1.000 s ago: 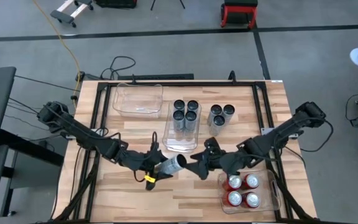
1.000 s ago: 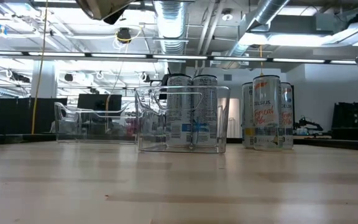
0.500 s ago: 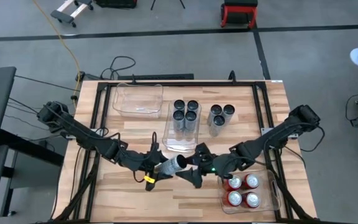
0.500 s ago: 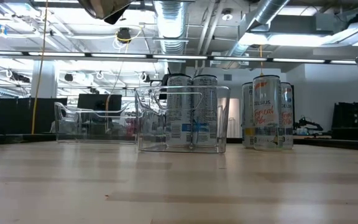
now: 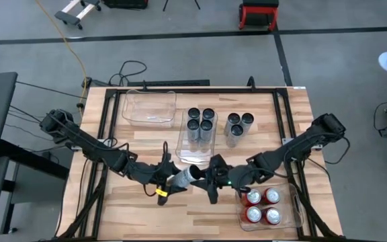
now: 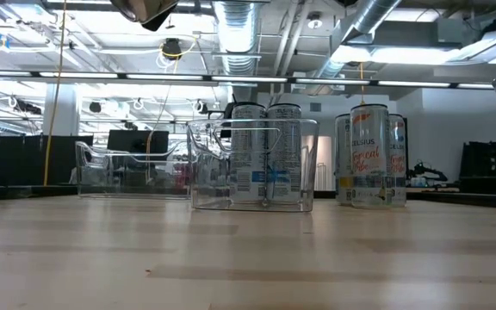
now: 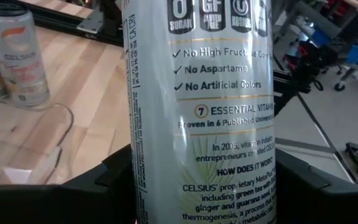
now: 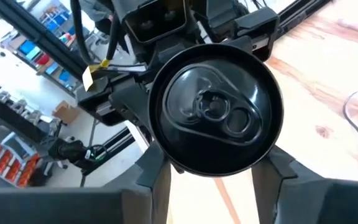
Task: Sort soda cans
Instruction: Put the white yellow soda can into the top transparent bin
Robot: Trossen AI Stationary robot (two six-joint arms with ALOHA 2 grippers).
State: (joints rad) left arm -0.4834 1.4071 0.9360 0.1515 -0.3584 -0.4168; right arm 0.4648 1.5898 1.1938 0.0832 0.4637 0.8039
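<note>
Wooden table (image 5: pixel 146 138) fills centre of the high view, black frame rails round it. Both arms reach in from the sides & meet low-centre of frame.

Bins, left to right: clear bin (image 5: pixel 149 107) upper left of the tabletop; middle bin (image 5: pixel 195 153) at centre holds four dark cans (image 5: pixel 200 122) in its far half; right bin (image 5: pixel 291 216) at lower right holds four red cans (image 5: pixel 263 206), 2x2.

Three silver cans (image 5: pixel 238 126) stand upright on bare wood just right of the middle bin, near it, clustered touching. In the low view the middle bin w/ dark cans (image 6: pixel 265 155) sits centre frame, silver cans (image 6: pixel 370 155) to its right, clear bin (image 6: pixel 132 168) left.

Left gripper (image 5: pixel 170 183) is low-centre in the high view, clamped on the body of a fourth silver can (image 5: pixel 185 177), held tilted, nearly on its side, above the wood, top end pointing toward the right arm. Left wrist view: that can (image 7: pixel 197 112) fills the frame, label text readable, dark fingers (image 7: pixel 73 196) at its sides; another silver can (image 7: pixel 14 53) upper left of that frame.

Right gripper (image 5: pixel 207 179) is right at the can's top end, just right of it in the high view. Right wrist view: can top (image 8: pixel 215 112) w/ pull tab faces the cam, centre frame, right gripper's fingers (image 8: pixel 157 186) either side of its rim, narrowed about it. Touching or a hair off: can't tell. Left gripper (image 8: pixel 160 25) shows behind the can.
</note>
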